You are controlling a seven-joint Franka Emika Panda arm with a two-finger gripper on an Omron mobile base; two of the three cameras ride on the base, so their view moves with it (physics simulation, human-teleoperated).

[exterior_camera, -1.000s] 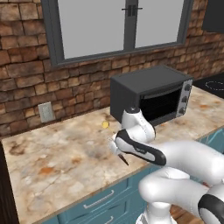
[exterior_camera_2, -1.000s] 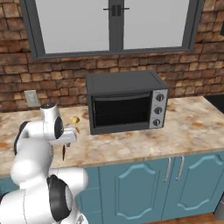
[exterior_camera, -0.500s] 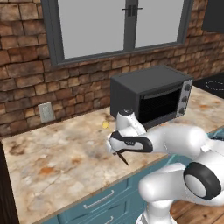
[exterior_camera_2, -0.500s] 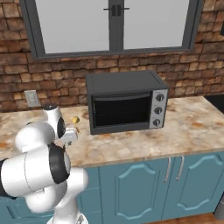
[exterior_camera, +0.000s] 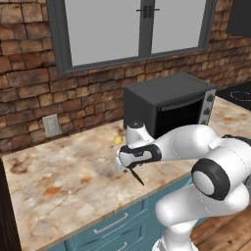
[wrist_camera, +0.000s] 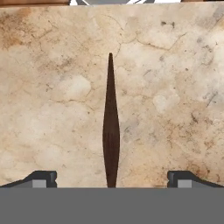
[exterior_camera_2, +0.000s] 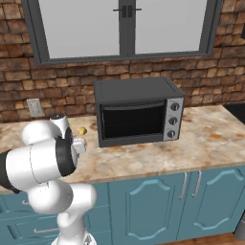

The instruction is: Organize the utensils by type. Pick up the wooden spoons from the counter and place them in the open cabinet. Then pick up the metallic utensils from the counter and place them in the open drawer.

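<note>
Toaster oven [exterior_camera: 171,105] stands beside end effector [wrist_camera: 111,178], gold utensil [exterior_camera: 117,139] between.

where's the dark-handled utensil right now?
Flat on the counter, its dark handle centred between the open gripper fingertips in the hand view; in the left base view it pokes out below the hand, left of the toaster oven.

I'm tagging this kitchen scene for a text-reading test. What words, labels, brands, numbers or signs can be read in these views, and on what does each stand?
None: no readable text anywhere.
Toaster oven: its three knobs carry no legible markings; too small to tell.
Wall outlet: plain plate, no lettering.
Counter: only marbled veining and rust patches.
Dark utensil handle: plain, no brand mark.
</note>
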